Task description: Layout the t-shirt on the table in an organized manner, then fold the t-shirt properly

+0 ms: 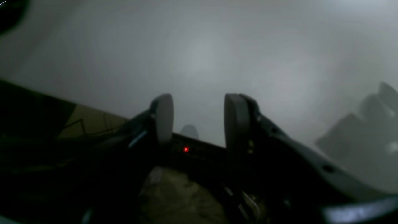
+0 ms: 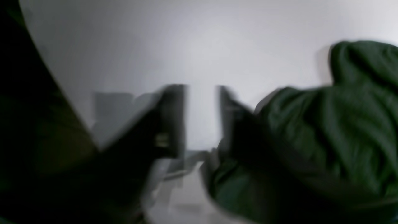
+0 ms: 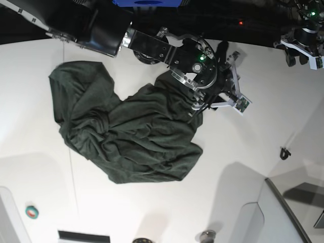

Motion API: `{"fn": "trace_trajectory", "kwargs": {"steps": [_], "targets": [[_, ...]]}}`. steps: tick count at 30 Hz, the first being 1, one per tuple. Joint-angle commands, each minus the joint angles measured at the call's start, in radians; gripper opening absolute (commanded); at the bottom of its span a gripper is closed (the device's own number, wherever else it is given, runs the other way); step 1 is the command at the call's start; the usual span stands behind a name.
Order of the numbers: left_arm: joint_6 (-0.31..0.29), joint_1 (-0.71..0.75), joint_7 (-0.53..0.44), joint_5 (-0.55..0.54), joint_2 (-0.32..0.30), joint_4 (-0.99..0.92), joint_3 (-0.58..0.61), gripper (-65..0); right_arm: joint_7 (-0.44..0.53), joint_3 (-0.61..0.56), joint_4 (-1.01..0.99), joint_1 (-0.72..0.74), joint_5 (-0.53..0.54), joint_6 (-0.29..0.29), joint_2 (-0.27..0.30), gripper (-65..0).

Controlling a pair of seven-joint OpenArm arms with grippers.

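Our right gripper (image 3: 234,76) hung with its jaws parted and empty beside the upper right edge of the t-shirt (image 3: 126,131), which lay rumpled across the table (image 3: 243,152). Our left gripper (image 1: 199,115), jaws apart, held nothing at the far corner.

t-shirt (image 3: 126,136): dark green, crumpled, unfolded | table (image 3: 243,157): white, shirt left of centre

Black right arm (image 3: 101,28) with silver joint, green indicator light, black fingers, pale bracket
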Motion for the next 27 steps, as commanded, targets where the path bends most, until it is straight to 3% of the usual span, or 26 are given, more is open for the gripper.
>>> {"fn": "trace_trajectory", "kwargs": {"steps": [1, 3, 6, 13, 17, 21, 27], "targets": [[-0.006, 0.005, -0.021, -0.01, -0.011, 0.014, -0.006, -38.7, -0.03, 0.016, 0.028, -0.003, -0.008, -0.033, 0.009, -32.3], [-0.006, 0.0, -0.021, -0.01, -0.009, 0.014, -0.001, -38.5, -0.075, 0.016, 0.059, -0.022, -0.011, -0.056, 0.032, -20.6], [-0.006, -0.004, -0.019, -0.01, -0.009, 0.014, -0.001, -38.5, -0.073, 0.022, 0.043, -0.045, -0.011, -0.058, 0.049, -20.3], [-0.006, -0.014, -0.017, -0.01, -0.009, 0.013, 0.0, -38.5, 0.059, 0.039, -0.165, -0.035, -0.008, -0.058, 0.029, -33.8], [-0.006, -0.012, -0.017, -0.01, -0.009, 0.013, 0.0, -38.5, 0.079, 0.037, -0.239, -0.014, -0.008, -0.035, -0.007, -61.2], [-0.006, -0.014, -0.017, -0.01, -0.008, 0.013, 0.0, -38.5, 0.079, 0.032, -0.201, 0.005, -0.007, 0.02, -0.023, -62.1], [-0.006, -0.018, -0.017, -0.01, -0.009, -0.009, 0.002, -38.5, 0.071, 0.037, -0.03, 0.038, -0.005, 0.04, -0.027, -62.1]]}}
